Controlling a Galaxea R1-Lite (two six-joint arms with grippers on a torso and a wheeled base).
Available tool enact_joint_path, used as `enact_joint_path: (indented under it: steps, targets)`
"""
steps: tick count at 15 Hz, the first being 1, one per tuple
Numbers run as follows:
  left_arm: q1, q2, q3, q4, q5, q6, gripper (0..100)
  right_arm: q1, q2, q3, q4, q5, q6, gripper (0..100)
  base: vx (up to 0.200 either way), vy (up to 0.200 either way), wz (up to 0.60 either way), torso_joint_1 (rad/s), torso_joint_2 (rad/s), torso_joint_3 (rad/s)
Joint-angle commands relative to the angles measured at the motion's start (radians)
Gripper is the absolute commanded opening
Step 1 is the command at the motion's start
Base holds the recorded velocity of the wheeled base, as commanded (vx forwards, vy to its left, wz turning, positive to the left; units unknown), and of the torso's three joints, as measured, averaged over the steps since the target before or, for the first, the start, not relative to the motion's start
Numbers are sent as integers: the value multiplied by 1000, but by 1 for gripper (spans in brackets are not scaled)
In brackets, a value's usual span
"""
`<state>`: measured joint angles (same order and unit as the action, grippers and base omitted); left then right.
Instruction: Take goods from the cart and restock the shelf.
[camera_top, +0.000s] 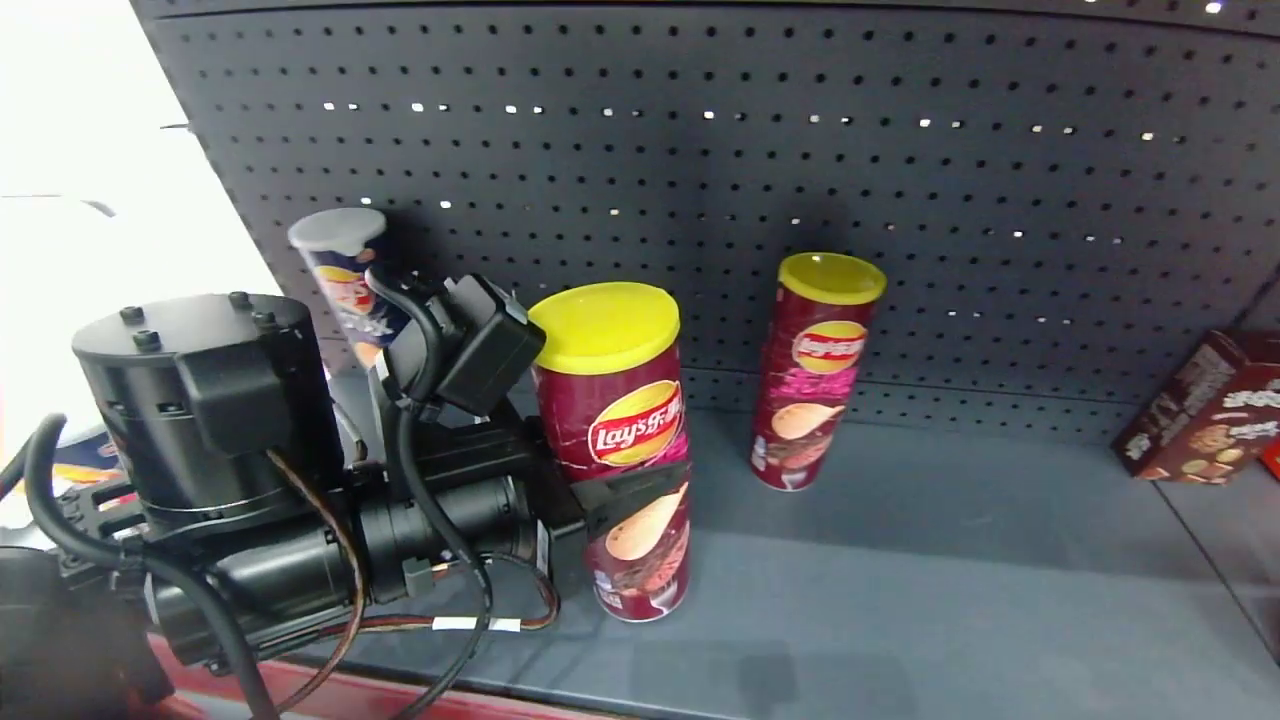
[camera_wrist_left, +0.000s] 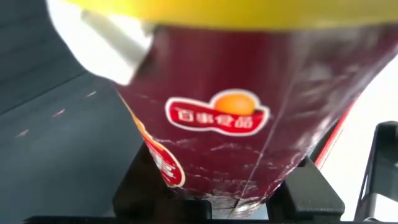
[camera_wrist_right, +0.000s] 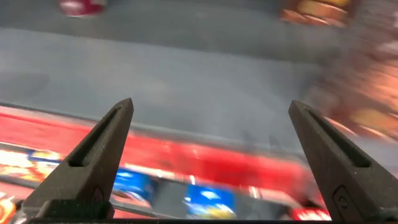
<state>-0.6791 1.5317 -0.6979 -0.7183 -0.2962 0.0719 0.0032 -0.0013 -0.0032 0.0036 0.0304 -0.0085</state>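
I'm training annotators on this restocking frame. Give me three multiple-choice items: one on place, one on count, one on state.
1. Where is the brown box? A. shelf's right end B. shelf's left end C. in a gripper
2. How many cans have yellow lids? A. one B. two C. three
3. The right gripper is: A. open B. shut on a can C. shut on the box
1 A: it stands at the right end. 2 B: the held can and the back can. 3 A: fingers apart, nothing between.

Yellow-lidded maroon near can and far can; whitish-lidded blue can; dark-grey perforated pegboard.
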Motion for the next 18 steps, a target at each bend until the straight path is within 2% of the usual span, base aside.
enact_joint_path:
  steps: [1, 4, 14, 16, 18]
  targets:
    - [13, -1, 1, -1, 0, 0, 0, 0, 1, 0, -1, -1, 4, 100, 0, 0, 0, 0, 0, 0]
    - [39, -7, 3, -1, 0, 0, 0, 0, 1, 0, -1, -1, 2, 100, 0, 0, 0, 0, 0, 0]
    - [58, -50, 31, 0, 0, 0, 0, 0, 1, 0, -1, 0, 1, 100, 0, 0, 0, 0, 0, 0]
    - [59, -58, 51, -1, 0, 0, 0, 0, 1, 0, -1, 0, 1, 100, 0, 0, -600, 2, 5, 2]
    - [61, -59, 47, -1, 0, 0, 0, 0, 1, 0, -1, 0, 1, 100, 0, 0, 0, 0, 0, 0]
